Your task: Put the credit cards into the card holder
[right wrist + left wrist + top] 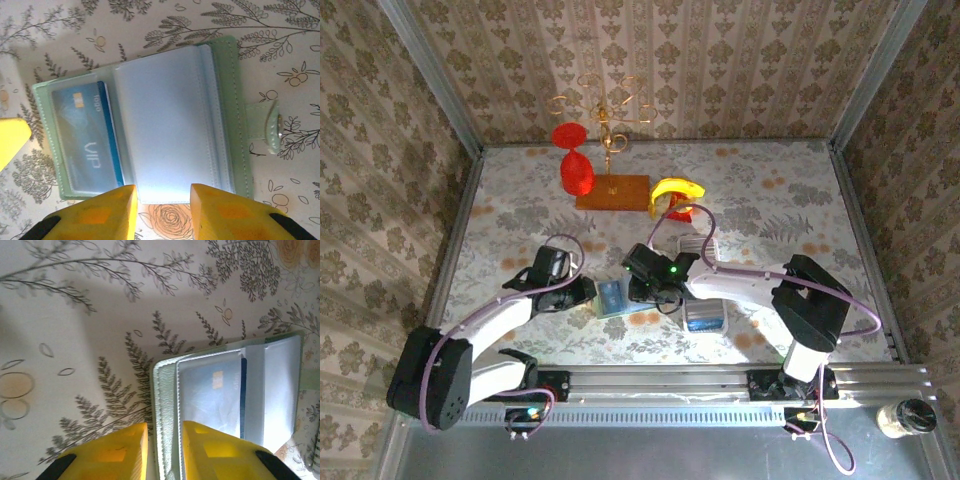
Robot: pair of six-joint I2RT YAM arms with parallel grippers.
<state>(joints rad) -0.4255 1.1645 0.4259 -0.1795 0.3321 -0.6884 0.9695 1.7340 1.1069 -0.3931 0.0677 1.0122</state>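
Overhead, the open card holder [612, 297] lay on the counter [520, 210] between left pincer [585, 293] and right pincer [642, 295]. Left wrist: narrow jaws straddled its edge, grip unclear. Right wrist: jaws parted, empty, just short of its long side.

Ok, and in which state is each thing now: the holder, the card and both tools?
card holder, open flat, clasp tab undone.
blue card, tucked inside the holder.
left tool, fingers narrow, astride the holder's edge; grip unclear.
right tool, open, at the holder's edge.
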